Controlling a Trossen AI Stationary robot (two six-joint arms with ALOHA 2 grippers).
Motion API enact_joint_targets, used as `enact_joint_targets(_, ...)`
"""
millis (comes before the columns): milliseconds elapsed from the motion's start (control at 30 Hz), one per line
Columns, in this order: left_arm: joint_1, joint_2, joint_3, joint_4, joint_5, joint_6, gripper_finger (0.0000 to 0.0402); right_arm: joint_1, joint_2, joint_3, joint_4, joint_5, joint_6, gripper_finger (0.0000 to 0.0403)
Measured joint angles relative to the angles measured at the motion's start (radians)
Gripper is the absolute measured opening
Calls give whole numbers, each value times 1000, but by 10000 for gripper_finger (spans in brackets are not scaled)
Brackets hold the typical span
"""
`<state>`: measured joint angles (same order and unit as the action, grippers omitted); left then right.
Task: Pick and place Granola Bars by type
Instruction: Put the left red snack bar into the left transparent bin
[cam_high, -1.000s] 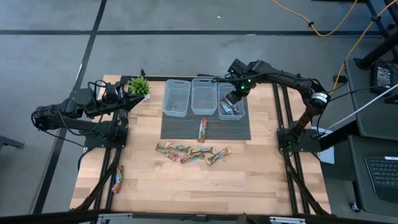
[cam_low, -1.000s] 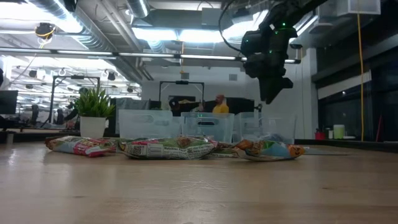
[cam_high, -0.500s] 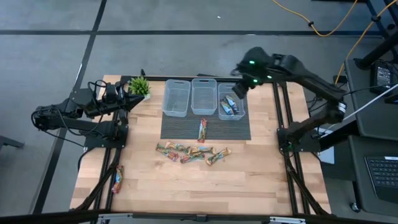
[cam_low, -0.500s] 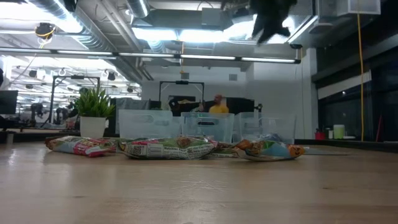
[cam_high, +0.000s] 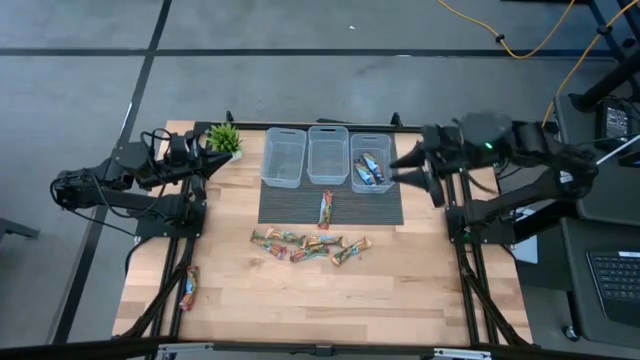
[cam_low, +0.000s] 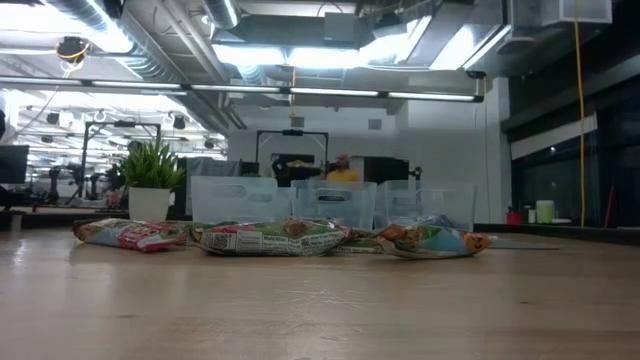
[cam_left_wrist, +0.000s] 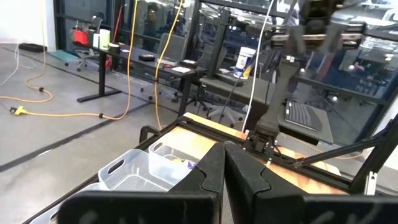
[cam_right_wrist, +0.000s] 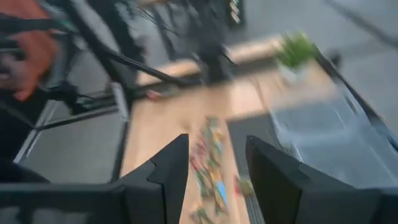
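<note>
High view: right pincer hung empty with fingers apart, just right of the right-hand bin. Loose Granola Bars lay in a 3-to-9 o'clock row toward its 7 o'clock; left pincer, fingers together, waited similarly far off.

Granola Bars lie clustered mid-table, wrappers crinkly.

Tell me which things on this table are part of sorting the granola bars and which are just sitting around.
Part of the job:
- granola bars loose in a row
- single bar on the dark mat
- bars in the right bin
- stray bar near the table's left edge
- two empty bins

Just there:
- potted plant
</note>
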<state>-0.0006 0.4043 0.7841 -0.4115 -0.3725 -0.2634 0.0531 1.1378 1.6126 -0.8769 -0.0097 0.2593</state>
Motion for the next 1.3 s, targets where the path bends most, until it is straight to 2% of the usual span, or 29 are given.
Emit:
enact_joint_targets(100, 0, 9, 0, 10, 5, -8, 4, 100, -34, -80, 148, 61, -68, 162)
enact_joint_targets(200, 0, 30, 0, 34, 72, -11, 5, 151, -78, -199, 288, 131, -81, 162)
enact_joint_targets(367, 0, 120, 0, 93, 194, -12, 16, 178, -169, -443, 490, 175, -30, 162)
enact_joint_targets(500, 0, 190, 0, 131, 198, -12, 37, 180, -244, -608, 691, 177, -34, 162)
enact_joint_targets(600, 0, 238, 0, 137, 189, -26, 60, 180, -280, -681, 773, 183, -63, 162)
enact_joint_targets(833, 0, 345, 30, 145, 220, -47, 136, 179, -310, -705, 796, 220, -161, 162)
enact_joint_targets(967, -5, 408, 84, 44, 236, -61, 174, 179, -311, -700, 800, 220, -212, 162)
enact_joint_targets(1167, -12, 514, 118, -235, 361, -196, 189, 178, -310, -699, 814, 220, -245, 162)
enact_joint_targets(1300, -33, 576, 118, -293, 423, -224, 187, 178, -310, -699, 805, 220, -252, 162)
